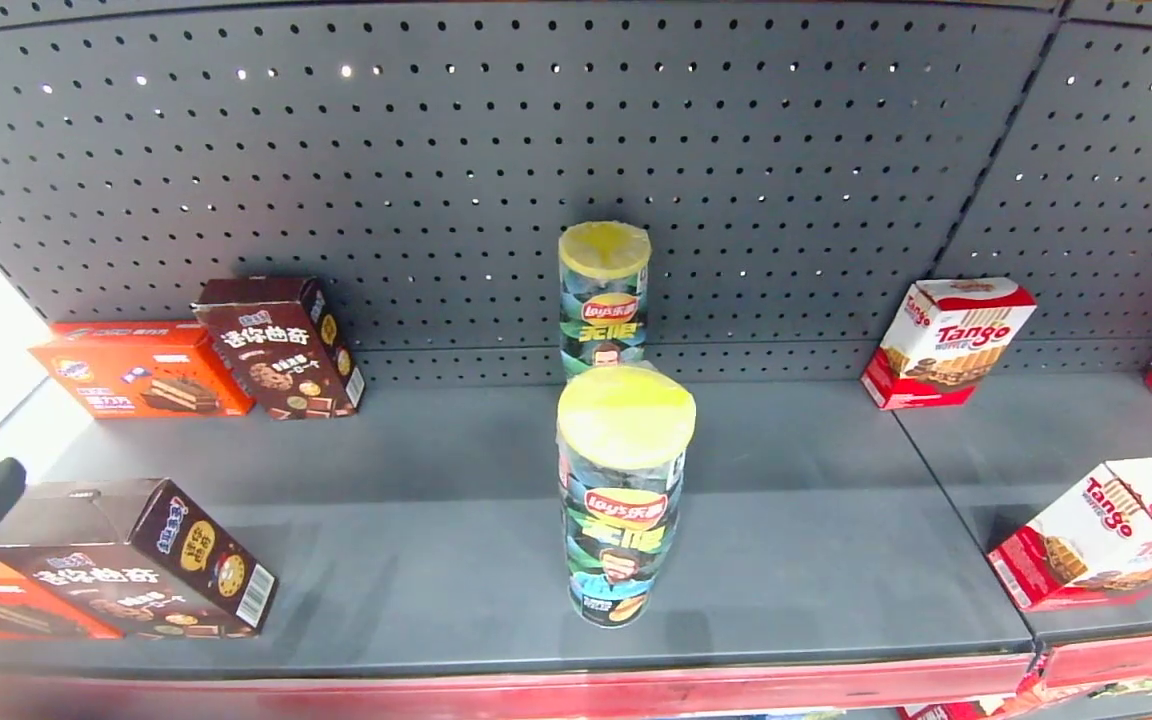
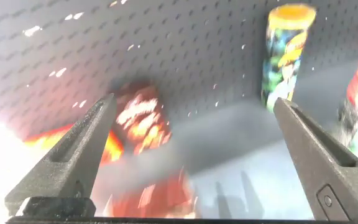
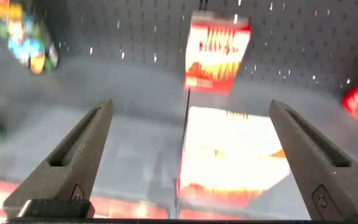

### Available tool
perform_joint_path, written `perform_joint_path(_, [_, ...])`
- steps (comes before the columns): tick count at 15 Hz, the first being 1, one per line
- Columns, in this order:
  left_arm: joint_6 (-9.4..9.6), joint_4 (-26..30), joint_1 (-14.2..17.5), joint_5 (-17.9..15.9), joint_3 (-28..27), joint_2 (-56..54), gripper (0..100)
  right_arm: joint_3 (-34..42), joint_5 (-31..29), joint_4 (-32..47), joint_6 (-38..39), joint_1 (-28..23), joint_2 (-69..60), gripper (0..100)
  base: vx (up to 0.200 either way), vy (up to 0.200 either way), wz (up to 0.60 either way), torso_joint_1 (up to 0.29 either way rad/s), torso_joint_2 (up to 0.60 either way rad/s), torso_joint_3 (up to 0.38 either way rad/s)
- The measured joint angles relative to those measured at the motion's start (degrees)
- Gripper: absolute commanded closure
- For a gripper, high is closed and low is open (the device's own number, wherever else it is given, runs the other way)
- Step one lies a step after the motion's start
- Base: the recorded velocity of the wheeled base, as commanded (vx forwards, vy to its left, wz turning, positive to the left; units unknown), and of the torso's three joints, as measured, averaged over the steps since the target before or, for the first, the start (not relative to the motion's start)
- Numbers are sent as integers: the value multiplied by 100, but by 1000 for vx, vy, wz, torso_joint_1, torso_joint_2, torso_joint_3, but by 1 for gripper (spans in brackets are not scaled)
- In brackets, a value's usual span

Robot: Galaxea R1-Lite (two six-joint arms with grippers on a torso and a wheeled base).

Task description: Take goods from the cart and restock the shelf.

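— Where do the goods stand?
— Two tall chip cans are upright on the shelf (image 1: 416,560), midway along it. The front chip can (image 1: 622,500) is close to the front edge. The back chip can (image 1: 603,295) is in line behind it, against the pegboard (image 1: 436,150), and the two are apart
— And the pincers?
— Both are spread wide and hold nothing. The left pincer (image 2: 194,102) faces the shelf's left half. The right pincer (image 3: 191,104) looks over the front wafer box (image 1: 1106,535) near the front right corner
— How would a can like that handle?
— Light, I'd judge, and stiff round its wall, since it looks like a card tube. The wrap looks glossy, so it is probably slippery. It is tall on a narrow foot, so a nudge high up could tip it. The yellow lid looks thin, and I wouldn't press there
— So where to take hold?
— Across the body, about halfway up, with the pincer closing on opposite sides. Squeeze only enough to stop a slide, and set it down flat before letting go
— And the boxes?
— The wafer box and the brown biscuit box (image 1: 136,560) at the front left corner look like thin card. They should be light, but the broad faces may dent. Grip across the narrow width, near an edge where card is stiffest
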Motion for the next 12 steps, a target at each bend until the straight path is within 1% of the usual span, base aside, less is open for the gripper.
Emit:
perform_joint_path(2, [-7,642,11,71,444,-769,0,544,49,9,0,41,-489,0,0,0,0,0,0,0])
perform_joint_path(3, [-21,824,17,90,653,-1067,0,778,79,20,1,72,-701,0,0,0,0,0,0,0])
perform_joint_path(5, [-23,856,17,98,1003,-1463,0,1108,82,16,1,88,-1034,0,0,0,0,0,0,0])
perform_joint_path(7, [-23,869,22,95,1604,-1835,0,1547,79,139,1,74,-1486,0,0,0,0,0,0,0])
perform_joint_path(8, [-23,878,17,90,1876,-1990,0,1702,82,361,1,68,-1710,0,0,0,0,0,0,0])
perform_joint_path(10, [-16,897,17,95,2361,-2302,0,1836,94,1330,-7,63,-2258,0,0,0,0,0,0,0])
perform_joint_path(11, [-2,1059,22,98,2531,-2439,0,1836,94,1686,17,41,-2534,0,0,0,0,0,0,0])
perform_joint_path(12, [4,1187,22,100,2615,-2551,0,1809,90,1875,69,-4,-2749,0,0,0,0,0,0,0])
